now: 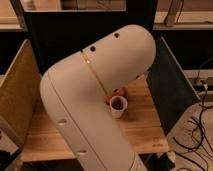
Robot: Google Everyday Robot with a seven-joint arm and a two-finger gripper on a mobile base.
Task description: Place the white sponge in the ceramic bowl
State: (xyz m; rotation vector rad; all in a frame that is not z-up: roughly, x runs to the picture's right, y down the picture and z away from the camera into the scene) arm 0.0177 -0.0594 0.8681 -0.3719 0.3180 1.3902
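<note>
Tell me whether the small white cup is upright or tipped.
Upright: the white cup stands on the wooden table, dark mouth facing up. The robot arm hides the gripper.
</note>
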